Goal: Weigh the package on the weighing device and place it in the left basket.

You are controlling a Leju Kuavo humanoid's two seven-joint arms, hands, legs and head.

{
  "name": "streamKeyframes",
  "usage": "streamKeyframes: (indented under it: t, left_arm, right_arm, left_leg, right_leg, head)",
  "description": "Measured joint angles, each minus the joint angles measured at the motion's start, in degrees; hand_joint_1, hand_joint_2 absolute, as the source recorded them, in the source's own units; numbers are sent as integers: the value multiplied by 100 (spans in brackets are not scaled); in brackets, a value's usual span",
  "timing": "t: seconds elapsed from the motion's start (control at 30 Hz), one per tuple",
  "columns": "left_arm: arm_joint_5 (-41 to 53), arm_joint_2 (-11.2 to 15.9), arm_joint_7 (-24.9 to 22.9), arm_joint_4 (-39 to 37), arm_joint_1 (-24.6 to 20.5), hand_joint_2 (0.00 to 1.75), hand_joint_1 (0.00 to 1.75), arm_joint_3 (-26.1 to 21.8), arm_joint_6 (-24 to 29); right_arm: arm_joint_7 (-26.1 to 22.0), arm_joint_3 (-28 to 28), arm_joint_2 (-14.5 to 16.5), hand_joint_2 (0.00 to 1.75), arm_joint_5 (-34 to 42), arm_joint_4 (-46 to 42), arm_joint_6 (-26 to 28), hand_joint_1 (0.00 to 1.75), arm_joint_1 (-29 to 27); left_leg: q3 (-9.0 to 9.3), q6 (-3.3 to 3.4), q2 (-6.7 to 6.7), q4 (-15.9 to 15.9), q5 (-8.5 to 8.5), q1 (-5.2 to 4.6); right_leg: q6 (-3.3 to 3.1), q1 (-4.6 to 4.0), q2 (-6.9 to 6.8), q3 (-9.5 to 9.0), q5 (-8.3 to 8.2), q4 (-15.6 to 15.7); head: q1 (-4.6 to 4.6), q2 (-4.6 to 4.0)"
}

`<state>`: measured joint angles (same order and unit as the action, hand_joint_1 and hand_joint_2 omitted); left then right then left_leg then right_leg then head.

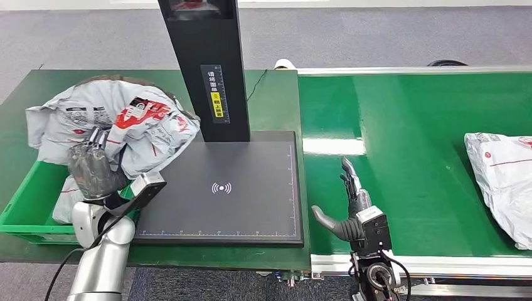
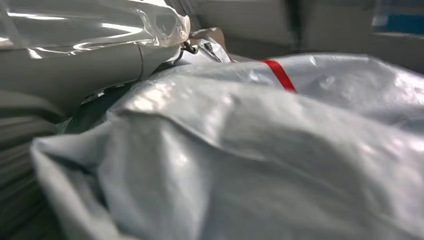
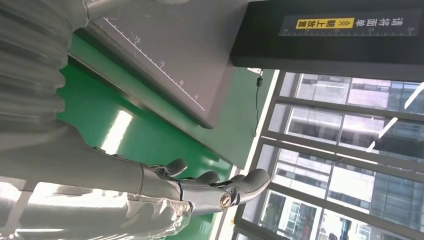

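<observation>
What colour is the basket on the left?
Bright green; the basket shows best in the head view.

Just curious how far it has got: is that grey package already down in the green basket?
Not yet. The package is held up in the air above the basket, left hand on it.

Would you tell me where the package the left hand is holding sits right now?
In the head view, the package sits at the left, over the green basket, beside the scale, with the left hand gripping it.
</observation>
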<state>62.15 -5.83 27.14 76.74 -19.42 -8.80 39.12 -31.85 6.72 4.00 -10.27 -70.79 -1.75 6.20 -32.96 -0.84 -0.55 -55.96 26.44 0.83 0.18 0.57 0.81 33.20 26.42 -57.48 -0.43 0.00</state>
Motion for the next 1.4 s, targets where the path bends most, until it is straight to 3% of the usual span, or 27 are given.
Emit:
streamKeyframes:
  t: [0.27,0.5,0.73,1.4]
  left_arm:
    - [-239,615,-1532,-466,-38,175,175,-845,-294]
    - [156,891,-2497,-980,-59,175,175,-1019,-1763]
    - [166,943,-2598,-1291,-124,175,175,-967,-2781]
    - [158,998,-2598,-1469,-188,175,175,-903,-2863]
  right_arm:
    - [5,-139,-43,175,-137,-291,1,0,-304]
    - [13,-214,-42,175,-278,-327,-81,0,-318]
    - [13,-223,-20,175,-375,-293,-150,0,-254]
    - [12,-224,8,175,-380,-277,-161,0,-214]
  left_leg:
    - [-2,0,1,0,1,-1]
    - [-2,0,-2,0,1,-3]
    - [0,0,-7,0,1,-4]
    - [7,1,-11,0,0,-5]
  right_leg:
    - [0,1,2,4,1,0]
    - [0,3,1,2,1,0]
    - [0,4,-5,-4,1,0]
    - [1,5,-13,-14,2,0]
  head:
    - [-1,0]
    - [0,0]
    - [-1,0]
    - [-1,0]
